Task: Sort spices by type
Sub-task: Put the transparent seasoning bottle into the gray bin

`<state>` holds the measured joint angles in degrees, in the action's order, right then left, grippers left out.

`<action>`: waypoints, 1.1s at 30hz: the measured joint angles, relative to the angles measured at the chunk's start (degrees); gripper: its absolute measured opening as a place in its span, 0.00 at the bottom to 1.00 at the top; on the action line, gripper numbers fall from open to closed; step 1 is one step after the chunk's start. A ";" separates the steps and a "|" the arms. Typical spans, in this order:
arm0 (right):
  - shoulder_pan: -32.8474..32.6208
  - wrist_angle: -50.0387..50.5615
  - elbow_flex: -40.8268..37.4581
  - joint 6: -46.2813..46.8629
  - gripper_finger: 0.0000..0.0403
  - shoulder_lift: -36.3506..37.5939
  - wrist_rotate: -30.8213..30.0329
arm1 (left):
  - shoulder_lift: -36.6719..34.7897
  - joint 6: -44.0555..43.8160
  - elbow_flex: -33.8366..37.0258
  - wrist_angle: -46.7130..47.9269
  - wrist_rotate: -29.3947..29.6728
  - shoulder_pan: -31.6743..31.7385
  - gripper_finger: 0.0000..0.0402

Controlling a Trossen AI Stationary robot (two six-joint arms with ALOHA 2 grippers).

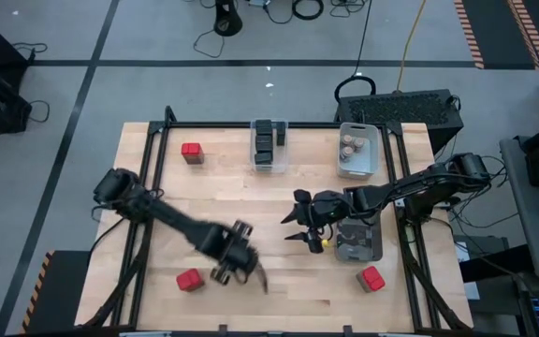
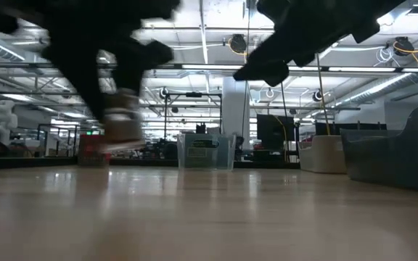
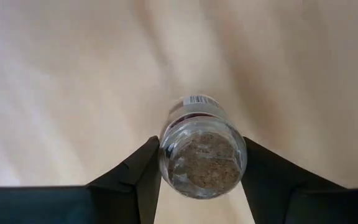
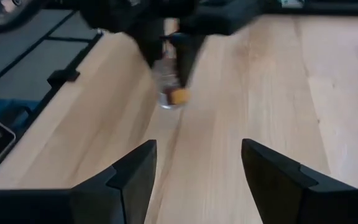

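Left gripper (image 3: 201, 163): you have its jaws clamped on a small round jar (image 3: 202, 149), above the table's (image 1: 279, 201) front (long axis along the fingers).
Right gripper (image 4: 197, 171): jaws apart, empty, mid-table.
Jar bin (image 1: 356, 150): far right; right arm nearer.

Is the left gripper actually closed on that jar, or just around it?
Closed on it. In the left wrist view both fingers press the sides of the small round jar; the right wrist view shows it lifted off the table.
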<state>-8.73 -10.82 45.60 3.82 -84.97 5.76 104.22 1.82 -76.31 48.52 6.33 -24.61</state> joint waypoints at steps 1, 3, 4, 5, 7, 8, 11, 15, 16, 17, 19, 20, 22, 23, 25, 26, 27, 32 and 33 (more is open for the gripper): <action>0.00 0.89 0.00 0.01 0.54 0.00 -0.01 | 0.00 2.27 0.00 -0.75 -0.03 1.97 0.46; 0.00 2.67 0.00 0.03 0.54 0.00 -0.75 | 0.00 6.74 0.00 -2.74 -0.42 5.67 0.46; 0.00 3.70 0.00 0.03 0.54 0.00 -1.80 | 0.00 8.74 0.00 -3.85 -1.10 7.60 0.46; 0.00 4.81 0.00 0.03 0.54 0.00 -3.22 | 0.00 10.30 0.00 -4.91 -1.98 9.42 0.46; 0.02 7.31 0.00 0.03 0.54 0.00 -5.98 | 0.00 12.11 0.00 -6.99 -4.21 12.92 0.46; 0.02 8.56 0.00 0.03 0.54 0.00 -7.38 | 0.00 12.31 0.00 -8.17 -5.62 14.60 0.46; 0.03 11.46 0.00 0.03 0.54 0.00 -10.61 | 0.00 12.34 0.00 -10.32 -8.31 18.66 0.46; 0.19 13.16 0.00 0.03 0.54 0.00 -13.41 | 0.00 12.41 0.00 -11.40 -9.32 22.21 0.46; 0.37 13.31 0.00 0.03 0.54 0.00 -13.57 | 0.16 11.95 0.00 -11.67 -9.34 22.90 0.46; 0.52 13.34 0.00 0.03 0.54 0.00 -13.54 | 0.72 10.70 0.00 -12.30 -9.36 23.51 0.46; 0.87 13.33 0.00 0.03 0.54 0.00 -13.54 | 1.74 8.08 0.00 -12.44 -9.42 24.42 0.46; 0.93 13.37 0.00 0.03 0.54 0.00 -13.55 | 2.58 6.62 0.02 -12.20 -9.47 24.74 0.46; 1.19 13.46 0.00 0.03 0.54 0.00 -13.53 | 3.99 4.72 0.02 -12.22 -9.95 25.11 0.46; 1.20 13.60 0.00 0.03 0.54 0.00 -13.53 | 4.70 4.57 0.02 -11.96 -10.30 25.12 0.46; 1.22 13.76 0.02 0.03 0.54 0.00 -13.55 | 5.59 4.59 0.04 -12.05 -10.56 25.06 0.46; 1.20 14.10 0.02 0.03 0.54 0.00 -13.51 | 5.82 4.59 0.04 -12.15 -10.58 24.92 0.46; 1.20 14.22 0.02 0.03 0.54 0.00 -13.51 | 5.90 4.55 0.04 -12.31 -10.58 24.80 0.46; 1.20 14.54 0.07 0.03 0.54 0.00 -13.42 | 5.95 3.56 0.04 -13.46 -10.58 24.07 0.52; 1.20 14.57 0.07 0.03 0.54 0.00 -13.40 | 5.95 2.82 0.04 -14.09 -10.58 23.96 0.54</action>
<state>-7.53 3.75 45.67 3.86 -84.97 -7.64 110.17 4.64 -76.27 34.43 -4.25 -0.65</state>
